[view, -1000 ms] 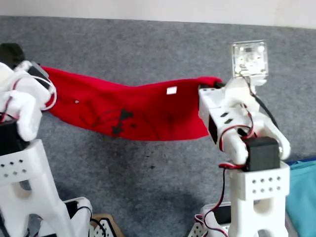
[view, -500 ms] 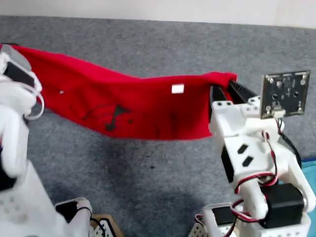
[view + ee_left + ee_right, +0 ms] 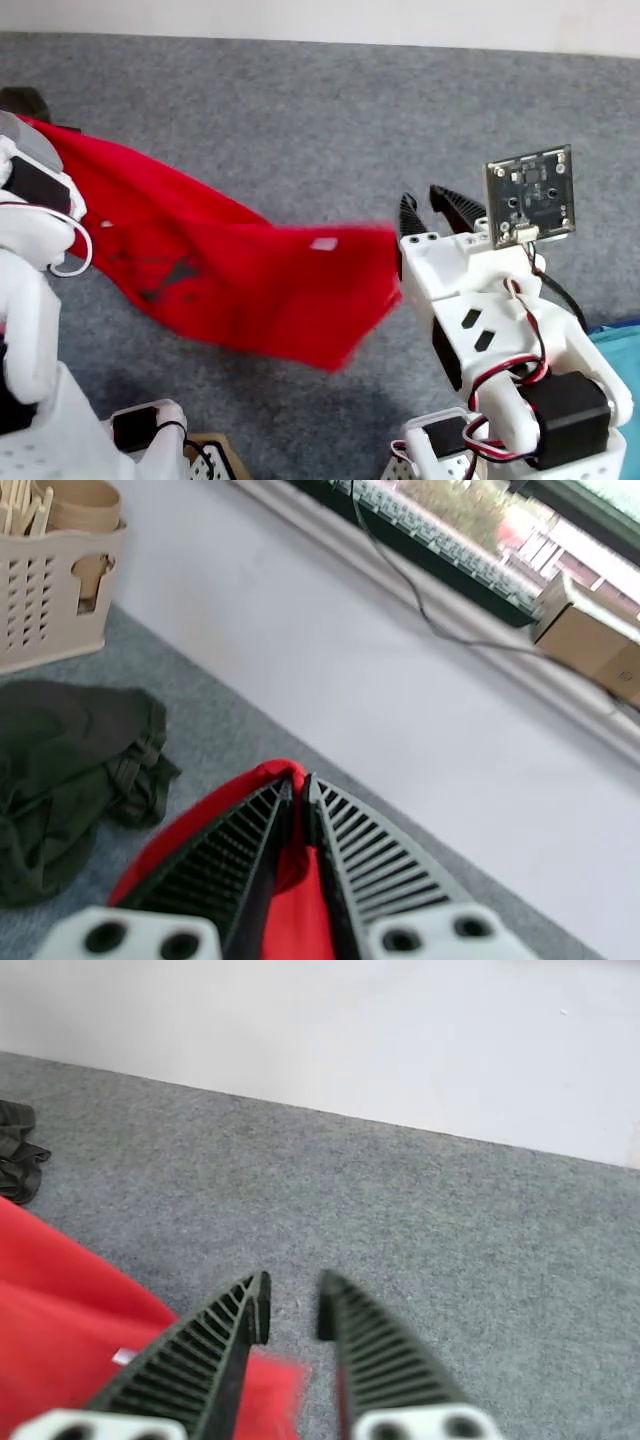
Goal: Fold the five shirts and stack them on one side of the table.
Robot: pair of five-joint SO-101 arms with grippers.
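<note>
Above the grey desk [image 3: 300, 100], right gripper [image 3: 420, 198] has opened, dropping the red shirt [image 3: 230, 290]; left gripper [image 3: 298, 780] clamps it, probably for spreading.

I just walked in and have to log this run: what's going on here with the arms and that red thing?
The left gripper, jaws shut, holds one end of a red fabric shirt at the table's left side. The shirt's other end is loose beside the right gripper, whose jaws stand open and hold nothing. The shirt hangs above the grey carpeted table, not yet folded. A crumpled dark green shirt lies farther back on the left.
</note>
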